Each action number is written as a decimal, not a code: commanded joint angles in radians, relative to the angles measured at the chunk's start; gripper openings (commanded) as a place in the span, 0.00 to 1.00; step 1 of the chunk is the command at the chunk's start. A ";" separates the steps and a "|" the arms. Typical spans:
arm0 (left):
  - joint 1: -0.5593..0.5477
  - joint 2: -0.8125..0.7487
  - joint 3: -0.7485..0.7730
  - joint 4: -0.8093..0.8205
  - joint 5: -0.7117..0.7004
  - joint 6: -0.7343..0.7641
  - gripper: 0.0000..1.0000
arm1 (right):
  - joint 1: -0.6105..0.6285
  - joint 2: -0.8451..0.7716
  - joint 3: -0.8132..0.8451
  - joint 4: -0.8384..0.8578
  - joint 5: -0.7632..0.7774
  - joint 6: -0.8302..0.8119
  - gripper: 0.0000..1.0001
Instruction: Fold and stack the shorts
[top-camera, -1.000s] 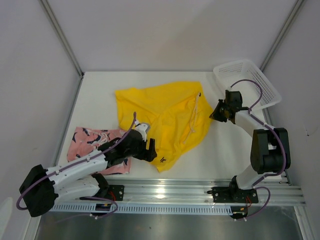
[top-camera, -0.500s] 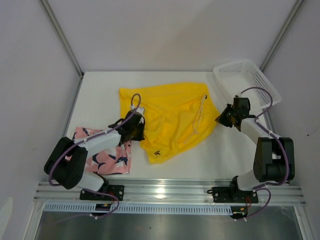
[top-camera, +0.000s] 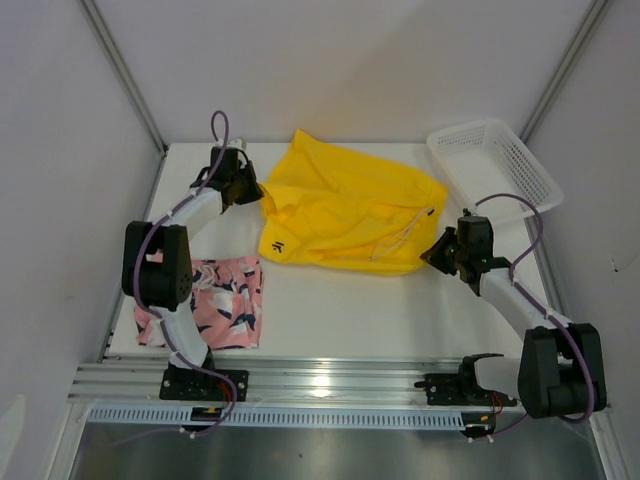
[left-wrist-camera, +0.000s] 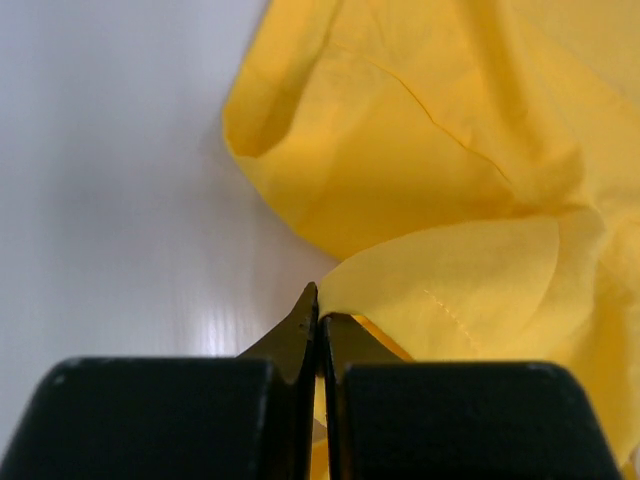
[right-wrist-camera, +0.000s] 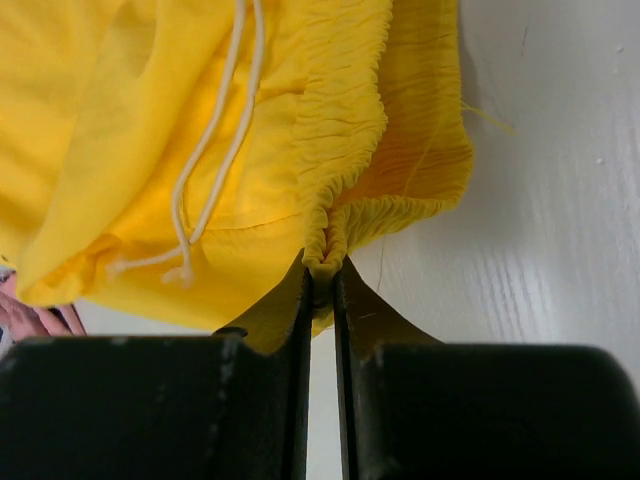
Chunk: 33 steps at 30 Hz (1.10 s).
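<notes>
The yellow shorts (top-camera: 350, 215) lay doubled over across the far half of the counter (top-camera: 400, 310), running from near its far-left corner towards its right edge; a small dark logo (top-camera: 277, 247) showed on the cloth's near-left part, and a pale drawstring (top-camera: 400, 235) trailed over the cloth near its right end. The left gripper (top-camera: 250, 190) was at the garment's left end, near the counter's far-left corner; in the left wrist view its fingers were pressed together on a thin flap of yellow hem. The right gripper (top-camera: 432, 255) was at the garment's right end, near the right edge; in the right wrist view its fingers were pinched on the gathered elastic waistband. The pink printed shorts (top-camera: 225, 310) lay flat by the near-left corner, almost touching the yellow pair, the left arm crossing over one side. A white mesh basket (top-camera: 500, 170) stood at the far-right corner, near the yellow cloth.
</notes>
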 joint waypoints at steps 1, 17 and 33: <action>0.058 0.083 0.156 -0.036 0.053 0.004 0.00 | 0.042 -0.071 -0.031 -0.065 0.064 -0.016 0.00; 0.062 -0.278 -0.177 0.033 0.105 -0.042 0.99 | 0.024 -0.068 -0.019 -0.070 0.020 -0.035 0.73; -0.097 -0.696 -0.627 0.051 0.146 -0.302 0.99 | -0.131 0.110 0.084 0.030 -0.101 -0.049 0.68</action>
